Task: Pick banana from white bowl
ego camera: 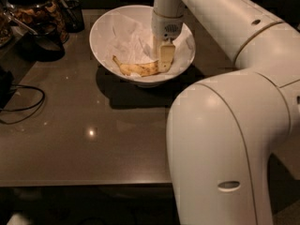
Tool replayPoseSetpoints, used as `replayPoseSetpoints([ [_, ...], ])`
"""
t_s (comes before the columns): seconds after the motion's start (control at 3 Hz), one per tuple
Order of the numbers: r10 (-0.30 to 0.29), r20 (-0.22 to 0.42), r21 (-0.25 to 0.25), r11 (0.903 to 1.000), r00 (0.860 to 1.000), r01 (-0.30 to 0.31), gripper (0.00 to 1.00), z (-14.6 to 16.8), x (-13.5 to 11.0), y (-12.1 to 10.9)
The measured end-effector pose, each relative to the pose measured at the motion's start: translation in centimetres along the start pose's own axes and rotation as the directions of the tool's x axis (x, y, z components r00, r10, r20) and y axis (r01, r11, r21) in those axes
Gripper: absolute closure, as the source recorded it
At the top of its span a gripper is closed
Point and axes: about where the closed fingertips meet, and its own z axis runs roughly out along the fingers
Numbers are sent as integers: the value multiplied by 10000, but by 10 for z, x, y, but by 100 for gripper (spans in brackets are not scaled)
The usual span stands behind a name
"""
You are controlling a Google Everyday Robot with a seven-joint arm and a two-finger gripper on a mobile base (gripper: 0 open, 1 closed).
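Note:
The white bowl (99, 22) stands at the back middle of the dark table, lined with crumpled white paper. The banana (137, 69), yellow with brown speckles, lies on the near side of the bowl's inside, curving from left to right. My gripper (162, 63) reaches straight down into the bowl from above and sits at the banana's right end, touching or just over it. The wrist hides part of the bowl's far right side.
A dark glass jar (33, 11) with snacks and a dark cup (72, 11) stand at the back left. A black cable (26, 108) lies at the table's left. My arm's large white link (220, 149) fills the right foreground over the table's front edge.

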Motion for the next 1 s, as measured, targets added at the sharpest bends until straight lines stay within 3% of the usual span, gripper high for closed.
replayPoseSetpoints([
  [1.0,-152,48,-252,9996,9999,153,44,15,0,-5],
])
